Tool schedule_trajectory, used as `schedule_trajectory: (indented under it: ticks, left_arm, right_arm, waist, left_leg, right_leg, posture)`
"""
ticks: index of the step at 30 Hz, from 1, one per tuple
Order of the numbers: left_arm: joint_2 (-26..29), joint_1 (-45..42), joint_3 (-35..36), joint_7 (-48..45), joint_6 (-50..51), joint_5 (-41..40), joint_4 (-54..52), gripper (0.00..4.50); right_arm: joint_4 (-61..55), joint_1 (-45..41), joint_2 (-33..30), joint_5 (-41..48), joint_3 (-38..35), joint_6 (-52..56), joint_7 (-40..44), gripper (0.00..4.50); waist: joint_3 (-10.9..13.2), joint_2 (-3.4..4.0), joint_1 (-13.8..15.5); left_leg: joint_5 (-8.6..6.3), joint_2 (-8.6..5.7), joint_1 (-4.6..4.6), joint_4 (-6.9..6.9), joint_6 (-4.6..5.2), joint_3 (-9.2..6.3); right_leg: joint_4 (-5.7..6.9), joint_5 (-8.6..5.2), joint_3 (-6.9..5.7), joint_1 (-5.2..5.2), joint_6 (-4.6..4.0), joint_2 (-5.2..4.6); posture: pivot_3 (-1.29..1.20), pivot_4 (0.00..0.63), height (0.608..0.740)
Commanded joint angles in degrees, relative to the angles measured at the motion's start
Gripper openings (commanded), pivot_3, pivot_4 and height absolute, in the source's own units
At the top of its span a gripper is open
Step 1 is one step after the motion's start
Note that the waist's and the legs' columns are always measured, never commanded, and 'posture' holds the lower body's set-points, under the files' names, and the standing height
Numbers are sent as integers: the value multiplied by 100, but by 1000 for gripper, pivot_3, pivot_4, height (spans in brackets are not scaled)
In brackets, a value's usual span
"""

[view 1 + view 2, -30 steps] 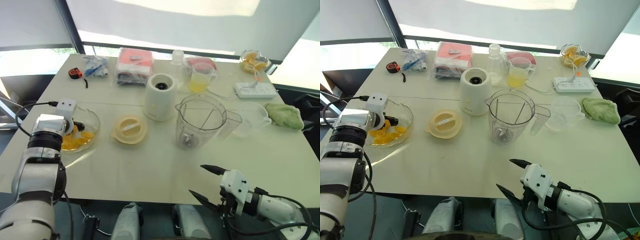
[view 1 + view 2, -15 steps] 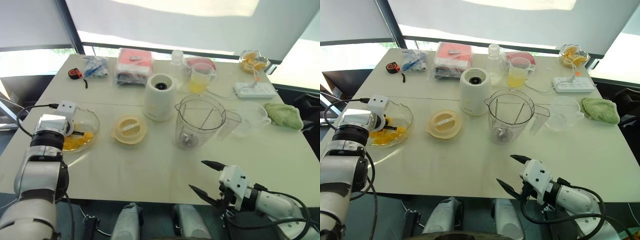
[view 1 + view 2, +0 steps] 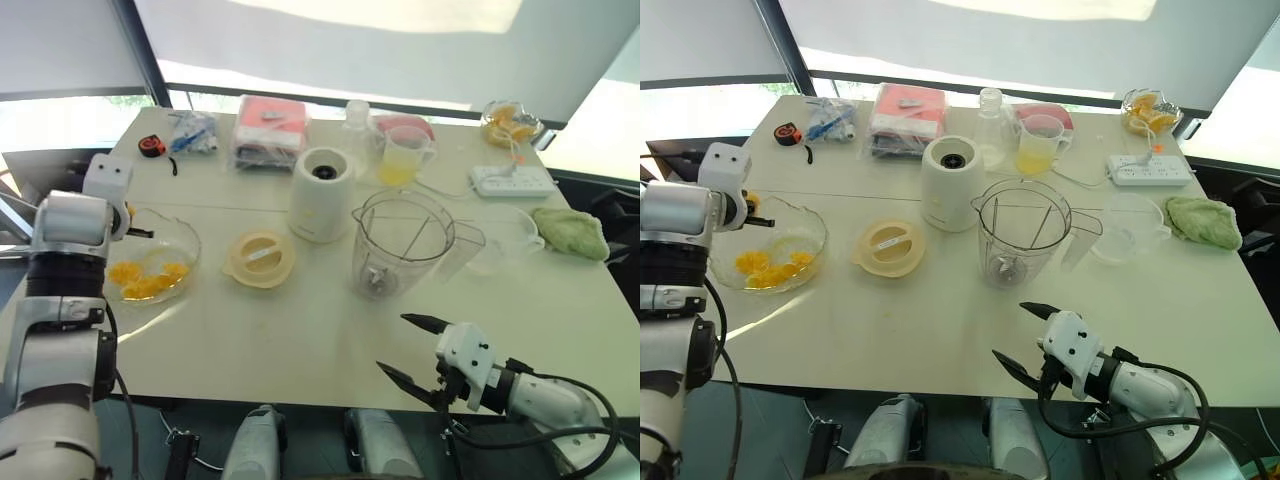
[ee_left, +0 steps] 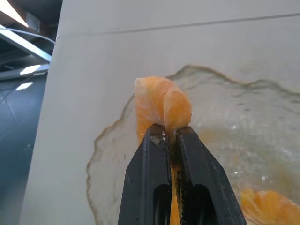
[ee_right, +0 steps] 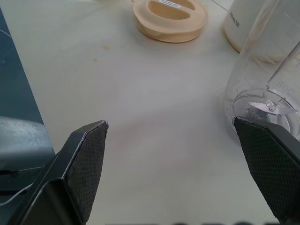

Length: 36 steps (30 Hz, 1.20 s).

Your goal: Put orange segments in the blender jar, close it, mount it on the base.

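Observation:
A glass bowl point(image 3: 178, 243) of orange segments point(image 3: 146, 280) sits at the table's left. My left gripper point(image 4: 171, 133) hovers above the bowl's far left rim, shut on one orange segment point(image 4: 161, 108). The clear blender jar point(image 3: 400, 245) stands uncovered mid-table. Its cream lid point(image 3: 259, 258) lies flat to its left, and the white base point(image 3: 321, 193) stands behind the lid. My right gripper point(image 3: 412, 347) is open and empty near the table's front edge, in front of the jar. The right wrist view shows the jar point(image 5: 267, 93) and the lid point(image 5: 169, 18) ahead.
A measuring cup of yellow liquid point(image 3: 400, 155), a power strip point(image 3: 510, 180), an empty clear jug point(image 3: 500, 238) and a green cloth point(image 3: 570, 230) lie at the back right. Red packets point(image 3: 270, 130), a blue bag point(image 3: 192, 131) and a tape measure point(image 3: 151, 146) are at the back left.
My left gripper has risen out of the bowl toward its far left side with an orange segment in it. The right gripper has hardly moved.

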Motion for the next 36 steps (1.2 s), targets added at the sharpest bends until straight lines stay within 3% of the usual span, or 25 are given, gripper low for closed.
schedule_trajectory:
  ticks: [1, 7, 11, 13, 16, 23, 36]
  left_arm:
    - [252, 92, 43, -342, 184, -206, -619, 185]
    - [453, -246, -242, -2118, -1568, -944, -1219, 185]
    - [172, -1047, -715, -3427, -2590, -1275, -1005, 185]
    - [-154, -1539, -898, -3889, -3017, -1345, -551, 185]
    - [-1256, -2489, -1005, -4630, -3635, -1721, 407, 185]
    - [-2605, -3103, -1272, -5652, -4309, -1755, 1628, 185]
    - [-3182, -2786, -2112, -6208, -5553, -760, 2457, 185]
  right_arm:
    - [0, 15, 88, 103, -79, -48, 7, 4500]
    - [17, 129, 579, 941, -944, 322, -313, 4500]
    - [-123, 337, 882, 1181, -1469, 393, -631, 4500]
    - [-251, 548, 1011, 1105, -1491, 353, -751, 4500]
    - [-450, 1117, 1461, 1094, -1731, 113, -1050, 4500]
    - [-701, 1537, 2384, 932, -1835, -334, -1690, 4500]
    - [-768, 1479, 2898, 472, -1613, -749, -2299, 4500]
  waist:
    - [0, 0, -13]
    - [0, -1, 37]
    - [0, -1, 100]
    - [-1, 2, 109]
    - [-3, 5, 177]
    - [-11, 30, -61]
    - [-12, 44, -20]
  left_leg:
    - [0, 0, 1, 0, 0, 0]
    - [2, 4, -1, 0, -2, 1]
    - [2, -3, -10, 8, -4, 6]
    - [2, -4, -8, 8, -4, 11]
    - [3, -9, -10, 8, -3, 8]
    - [-1, -9, -2, 6, 4, 16]
    - [-1, -4, -11, 6, 5, 2]
  right_leg:
    - [1, 0, 0, 0, -1, 1]
    - [7, -12, -5, -1, -24, 2]
    - [-2, -13, -4, 4, -24, -4]
    - [-6, -13, -1, 4, -24, -3]
    - [-4, -14, -1, 4, -23, 6]
    - [-8, -16, 22, 2, -18, 10]
    - [-10, -18, 19, -3, -22, 19]
  posture:
    - [0, 150, 740]
    - [0, 150, 740]
    - [0, 150, 740]
    - [0, 150, 740]
    - [0, 150, 740]
    - [0, 150, 740]
    - [0, 150, 740]
